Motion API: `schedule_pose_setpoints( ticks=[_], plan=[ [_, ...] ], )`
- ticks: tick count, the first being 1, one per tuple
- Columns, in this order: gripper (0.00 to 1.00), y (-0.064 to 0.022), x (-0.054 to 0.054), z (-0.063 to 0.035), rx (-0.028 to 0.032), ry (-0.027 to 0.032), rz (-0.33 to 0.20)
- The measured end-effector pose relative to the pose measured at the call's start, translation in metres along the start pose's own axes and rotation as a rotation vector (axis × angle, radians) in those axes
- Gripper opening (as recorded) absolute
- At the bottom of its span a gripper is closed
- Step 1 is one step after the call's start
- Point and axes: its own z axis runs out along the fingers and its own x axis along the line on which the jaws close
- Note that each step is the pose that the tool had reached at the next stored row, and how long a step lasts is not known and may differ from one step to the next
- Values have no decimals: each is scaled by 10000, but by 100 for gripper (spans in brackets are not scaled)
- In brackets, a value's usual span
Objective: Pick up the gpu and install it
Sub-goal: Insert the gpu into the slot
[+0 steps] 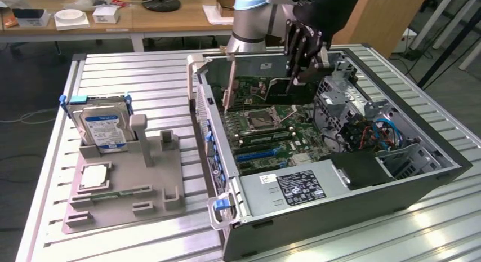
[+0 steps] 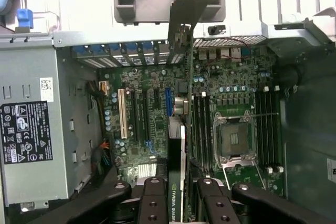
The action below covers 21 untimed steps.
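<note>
The arm (image 1: 252, 14) reaches down from the far side of the table (image 1: 135, 65) into the open computer case (image 1: 361, 200), with its wrist pointing down at the board. The gripper (image 1: 301, 79) hangs over the far end of the case. Its two black fingers (image 2: 155, 195) are drawn narrow and clamped on the top edge of the gpu (image 1: 278, 90). The card stands on edge, dark face towards the exterior camera and metal bracket towards the case's rear wall. In the wrist view the gpu (image 2: 177, 129) shows edge-on between the fingers, running along the motherboard (image 2: 147, 129) beside the blue slot (image 2: 168, 100). Whether its lower edge touches a slot cannot be told.

One case lies on its side with the cover off. In it sit one silver power supply (image 1: 293, 189) with a black label at the near end, one green motherboard (image 1: 285, 141), one bundle of blue cables (image 1: 384, 132) and one open processor socket (image 1: 265, 122). The drive cage and case walls stand close around the gripper.

On the exterior view's left, well apart from the case, one grey fixture (image 1: 150, 177) carries one hard drive (image 1: 103, 129) standing upright and one square processor chip (image 1: 94, 176) lying flat
</note>
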Motion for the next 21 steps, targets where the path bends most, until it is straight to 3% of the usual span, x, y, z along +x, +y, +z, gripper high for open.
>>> schedule_pose_setpoints(
  ticks=[4, 8, 13, 21],
  plan=[
    [26, -7, 1, 16, -23, -8, -424],
    [26, -8, -1, 24, -22, -14, -427],
    [26, -97, -34, 82, -23, -26, -450],
    [26, -132, -108, 171, 83, -28, -546]
  ],
)
